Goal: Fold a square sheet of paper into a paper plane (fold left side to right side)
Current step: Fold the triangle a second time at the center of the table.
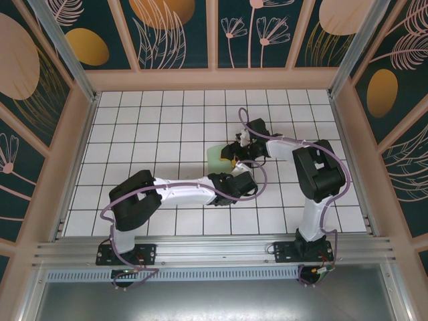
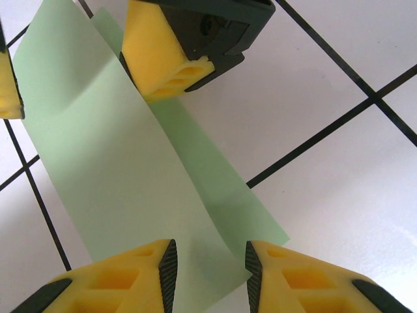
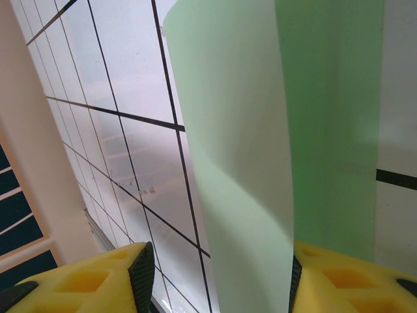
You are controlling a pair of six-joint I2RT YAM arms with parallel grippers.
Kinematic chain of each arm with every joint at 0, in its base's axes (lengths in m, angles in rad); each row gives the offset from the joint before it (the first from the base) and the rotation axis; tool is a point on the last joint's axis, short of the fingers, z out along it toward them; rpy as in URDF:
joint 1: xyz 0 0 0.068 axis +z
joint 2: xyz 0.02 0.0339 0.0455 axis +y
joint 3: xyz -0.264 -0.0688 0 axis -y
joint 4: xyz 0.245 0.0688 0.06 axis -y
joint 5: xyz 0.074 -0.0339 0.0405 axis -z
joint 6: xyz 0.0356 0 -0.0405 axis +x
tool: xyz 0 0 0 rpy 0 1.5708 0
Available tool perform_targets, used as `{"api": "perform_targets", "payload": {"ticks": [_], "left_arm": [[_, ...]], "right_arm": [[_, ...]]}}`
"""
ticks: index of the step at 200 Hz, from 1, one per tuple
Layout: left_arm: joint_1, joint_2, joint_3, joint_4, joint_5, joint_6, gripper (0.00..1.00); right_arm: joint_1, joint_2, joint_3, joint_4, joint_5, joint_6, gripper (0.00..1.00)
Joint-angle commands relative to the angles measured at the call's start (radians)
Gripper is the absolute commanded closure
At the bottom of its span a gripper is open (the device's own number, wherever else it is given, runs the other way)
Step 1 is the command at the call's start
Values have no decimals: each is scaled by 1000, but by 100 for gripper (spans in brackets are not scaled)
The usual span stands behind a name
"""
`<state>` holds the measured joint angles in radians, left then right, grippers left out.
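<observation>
1. Near edge: 2 arms [image 1: 180,190] bolted at 6 o'clock of the table [image 1: 147,134]. Both reach in twd the centre, so each can work one end of the fold.
2. Left gripper [image 2: 210,277]: comes at the paper [image 2: 117,163] from abt 5 o'clock in top view. Jaws narrow but w/ a clear gap. The paper's near edge & the end of its raised ridge sit in that gap. Can't tell if either side touches it. My read: placed to steady or pinch the near end of the fold line.
3. Paper: pale green, mid-table. One flap curls up over the flat part, w/ the ridge running 11 to 6 o'clock in left wrist view. Judging by the curl, the fold isn't pressed flat yet.
4. Right gripper [image 3: 218,280]: at the paper's 3 o'clock side in top view, beyond the left one. Jaws wide, straddling the upright flap. The flap's edge runs just beside one of its pads [image 3: 352,280]. Prob. there to carry the flap across.
5. Count: 1 paper, 2 layers showing. 2 grippers. 4 yellow pads in left wrist view: 2 at 6 o'clock, 1 at 12, a sliver at 9.
</observation>
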<state>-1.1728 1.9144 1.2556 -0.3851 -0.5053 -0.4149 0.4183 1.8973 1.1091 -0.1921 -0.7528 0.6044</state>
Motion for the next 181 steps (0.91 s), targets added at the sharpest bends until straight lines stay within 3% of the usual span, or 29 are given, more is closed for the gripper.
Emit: {"api": "perform_targets", "payload": {"ticks": [1,71,129,181], "left_arm": [[-5,-28,-10,10,4,5,65],[-5,-49,-22,17,15,-1,76],[-4,-52,-33,31,17,-7,100],[10,-119,-102,123,92,-49,100]], "right_arm": [[-2,12,25,-27,4,-21,46],[-2,16,26,-22,3,-20,46],[-5,-5,25,-9,11,-23,45],[-50,-161,-36,149,57,21,35]]}}
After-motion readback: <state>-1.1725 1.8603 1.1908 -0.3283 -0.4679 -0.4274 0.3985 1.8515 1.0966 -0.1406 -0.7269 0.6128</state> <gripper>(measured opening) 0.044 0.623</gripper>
